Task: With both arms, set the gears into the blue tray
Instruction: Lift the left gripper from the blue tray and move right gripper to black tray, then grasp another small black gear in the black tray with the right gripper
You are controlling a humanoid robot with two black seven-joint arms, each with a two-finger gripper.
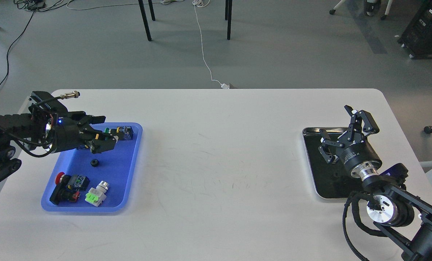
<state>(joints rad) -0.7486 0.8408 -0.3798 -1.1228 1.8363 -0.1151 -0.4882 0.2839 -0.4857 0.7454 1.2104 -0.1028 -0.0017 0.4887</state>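
Both jaws spread empty; gear (94, 162) lies in blue tray (130, 170)

A gear (94, 162) lies in the tray (136, 152) at the table's (216, 163) left, switches (72, 185) nearer me

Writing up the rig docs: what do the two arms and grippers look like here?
Both arms are black and jointed, wrapped in loose black cables. The right arm has silver wrist rings and small white lettering on its cylindrical body below the right gripper. The left gripper shows a lit blue LED and a silver connector.
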